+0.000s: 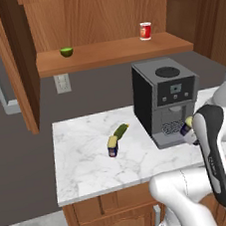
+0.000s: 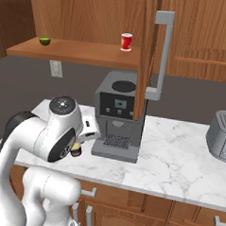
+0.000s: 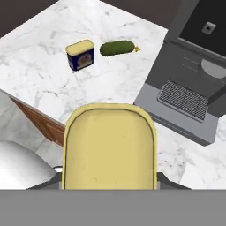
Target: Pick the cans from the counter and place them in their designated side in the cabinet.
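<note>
The white marble counter (image 1: 87,173) carries a dark blue can with a yellow top (image 1: 112,147) towards its middle, with a green pickle (image 1: 120,130) just beyond it, and a grey coffee machine (image 1: 164,98) to their right; a toaster (image 2: 221,135) stands at the far right. Above, the wooden cabinet shelf (image 1: 118,54) bears a halved lime (image 1: 67,52) on the left and a red-and-white can (image 1: 145,30) on the right, well apart.

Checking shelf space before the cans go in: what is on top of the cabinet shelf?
On the cabinet shelf sit a green lime half toward its left and a red-and-white can toward its right. The open door hides its far right in the right base view.
</note>
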Motion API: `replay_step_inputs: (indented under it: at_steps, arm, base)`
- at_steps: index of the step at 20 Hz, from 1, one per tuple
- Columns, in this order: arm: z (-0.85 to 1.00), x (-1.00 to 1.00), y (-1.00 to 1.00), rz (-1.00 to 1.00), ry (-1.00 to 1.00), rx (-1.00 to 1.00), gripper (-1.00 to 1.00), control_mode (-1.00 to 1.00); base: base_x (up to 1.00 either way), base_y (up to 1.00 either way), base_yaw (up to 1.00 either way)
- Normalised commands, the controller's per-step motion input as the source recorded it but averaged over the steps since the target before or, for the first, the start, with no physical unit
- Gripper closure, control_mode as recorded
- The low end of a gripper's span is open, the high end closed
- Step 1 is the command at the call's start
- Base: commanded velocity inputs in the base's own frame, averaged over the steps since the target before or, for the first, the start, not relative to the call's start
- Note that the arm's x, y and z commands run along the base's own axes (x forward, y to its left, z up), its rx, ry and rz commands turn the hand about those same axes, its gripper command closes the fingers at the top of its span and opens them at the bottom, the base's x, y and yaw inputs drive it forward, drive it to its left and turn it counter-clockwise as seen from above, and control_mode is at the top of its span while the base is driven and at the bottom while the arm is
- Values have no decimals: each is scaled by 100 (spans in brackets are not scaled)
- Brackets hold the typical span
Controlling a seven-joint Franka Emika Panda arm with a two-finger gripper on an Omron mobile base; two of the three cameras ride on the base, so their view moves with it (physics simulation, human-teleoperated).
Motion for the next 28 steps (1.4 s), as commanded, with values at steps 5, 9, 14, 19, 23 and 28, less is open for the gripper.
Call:
replay_step_inputs:
  at_steps: [5, 9, 14, 19, 23, 28]
  arm:
    - [31, -1, 13, -6, -4, 0, 100, -100]
    - [26, -1, 7, -10, -1, 0, 100, -100]
    - [26, -7, 0, -9, 0, 0, 100, -100]
    - [28, -8, 1, -8, -1, 0, 100, -100]
    - [29, -13, 0, -6, -3, 2, 100, -100]
    - [30, -23, 0, -2, -7, 3, 100, -100]
  base:
    - [0, 0, 0]
    - [0, 0, 0]
    - [0, 0, 0]
    - [0, 0, 0]
    - [0, 0, 0]
    - [0, 0, 0]
